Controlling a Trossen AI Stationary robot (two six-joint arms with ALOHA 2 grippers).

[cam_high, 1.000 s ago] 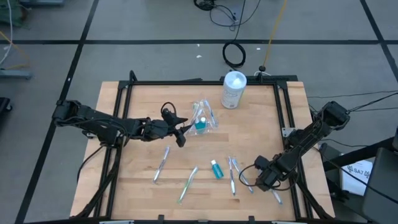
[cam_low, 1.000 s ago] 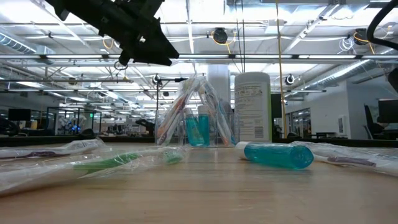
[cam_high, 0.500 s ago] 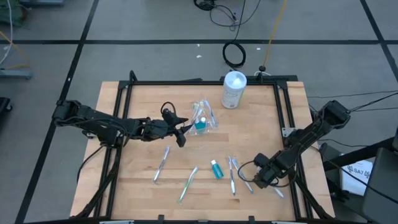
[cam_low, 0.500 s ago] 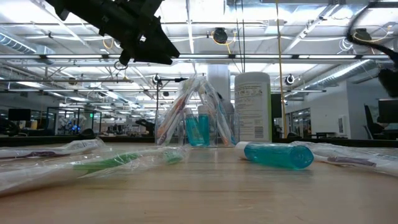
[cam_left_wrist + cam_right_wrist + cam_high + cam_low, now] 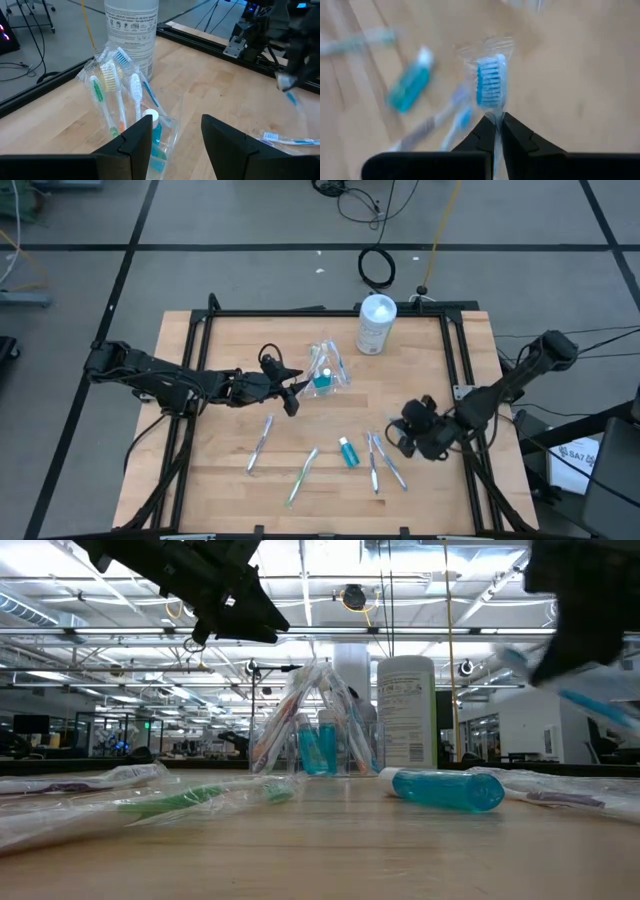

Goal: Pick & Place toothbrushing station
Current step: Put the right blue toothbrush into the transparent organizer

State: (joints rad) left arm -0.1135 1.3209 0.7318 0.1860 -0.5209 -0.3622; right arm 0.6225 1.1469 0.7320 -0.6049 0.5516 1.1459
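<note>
Table [image 5: 420,350]: bottle [image 5: 375,324] at the rear edge, right of centre. Clear holder [image 5: 326,370] in front of it and to its left, toothbrushes standing inside. Left gripper [image 5: 296,392] just left of the holder. Toward the front edge, left to right: wrapped toothbrush [image 5: 259,444], second toothbrush [image 5: 301,476], small tube [image 5: 348,452], apparently two more brushes [image 5: 383,461]. Right gripper [image 5: 408,432] just right of these.

The toothbrush [image 5: 490,85] pinched in the black right gripper [image 5: 496,131] has blue-and-white bristles inside clear wrap. Just beyond it lies a teal tube [image 5: 409,86] with a white cap, on pale wood table [image 5: 420,370]. A white bottle [image 5: 375,323] carries dark print.
</note>
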